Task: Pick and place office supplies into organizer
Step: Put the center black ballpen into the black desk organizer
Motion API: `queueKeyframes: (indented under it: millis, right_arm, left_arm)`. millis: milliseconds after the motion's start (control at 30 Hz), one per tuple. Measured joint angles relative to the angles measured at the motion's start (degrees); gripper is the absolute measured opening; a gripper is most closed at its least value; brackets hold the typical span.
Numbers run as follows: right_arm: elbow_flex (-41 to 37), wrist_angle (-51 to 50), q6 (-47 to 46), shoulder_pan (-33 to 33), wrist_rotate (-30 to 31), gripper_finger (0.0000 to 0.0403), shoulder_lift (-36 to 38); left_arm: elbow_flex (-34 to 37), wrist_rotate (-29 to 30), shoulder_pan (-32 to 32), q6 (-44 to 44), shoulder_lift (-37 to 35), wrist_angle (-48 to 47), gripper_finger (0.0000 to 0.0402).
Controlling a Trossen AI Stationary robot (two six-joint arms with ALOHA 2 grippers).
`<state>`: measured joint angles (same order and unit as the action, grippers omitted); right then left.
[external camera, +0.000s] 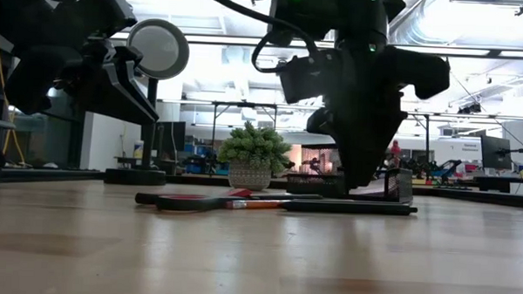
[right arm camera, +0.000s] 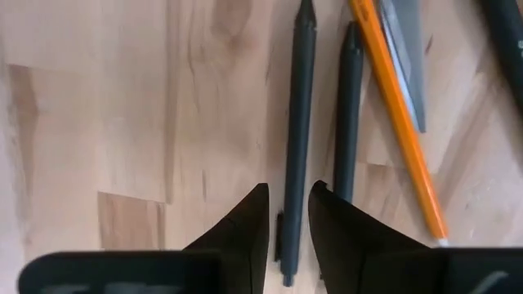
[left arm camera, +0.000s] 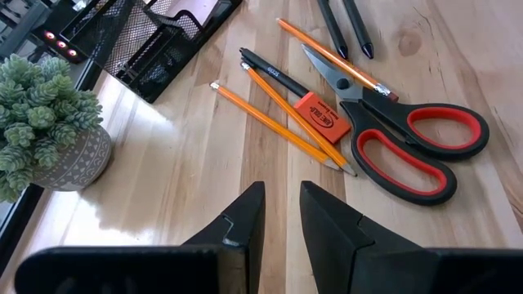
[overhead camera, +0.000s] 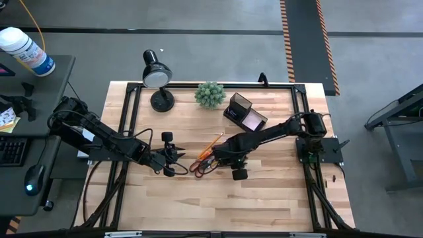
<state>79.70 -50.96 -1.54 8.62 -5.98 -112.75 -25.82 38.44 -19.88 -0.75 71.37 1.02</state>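
My right fingers (right arm camera: 286, 224) straddle a dark pen — a twin lies right beside it.
Low in the right wrist frame my right gripper (overhead camera: 221, 157) stands narrowly parted, one pen (right arm camera: 296, 122) running up between the tips, not pinched. The second pen (right arm camera: 349, 114) almost touches it, an orange pencil (right arm camera: 398, 114) just beyond: if I close off-centre I could catch both or roll one away. My left gripper (left arm camera: 280, 216) hangs narrowly parted and empty, short of the scissors (left arm camera: 409, 139), eraser (left arm camera: 320, 117) and pencils at upper right. The organizer (overhead camera: 243, 112) sits at upper centre of the high view; a tilted pen could snag its rim.
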Motion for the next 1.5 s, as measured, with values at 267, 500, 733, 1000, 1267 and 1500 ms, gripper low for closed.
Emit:
queueKeyframes:
  millis: [267,500,733,1000,1267,1500]
  right_arm:
    - [0.0,0.62,-0.09,0.0,1.56,0.0079,0.0]
    - [0.0,-1.31,-0.6,0.0,2.46,0.0079,0.0]
    - [-5.17,-0.41,-2.29,0.0,4.38,0.0079,0.84]
    - [-7.13,5.32,-3.0,0.0,3.63,0.008,2.29]
    - [-7.15,6.51,-1.7,0.0,4.18,0.008,2.29]
    - [-7.15,6.3,-0.91,-0.35,4.61,0.0079,2.28]
  left_arm:
    - [0.0,-0.46,-0.02,0.0,0.0,0.0,0.0067]
    - [-0.01,-0.47,-0.01,-0.02,0.0,0.0,0.0067]
    - [-0.01,-0.48,-0.02,-0.59,0.0,-0.36,0.0067]
    - [0.02,-0.44,-0.02,-1.25,0.0,-1.11,0.0067]
    - [0.02,-0.32,-0.02,-2.55,0.0,-1.09,0.0067]
    - [0.02,-0.25,-0.02,-2.61,0.0,-1.1,0.0067]
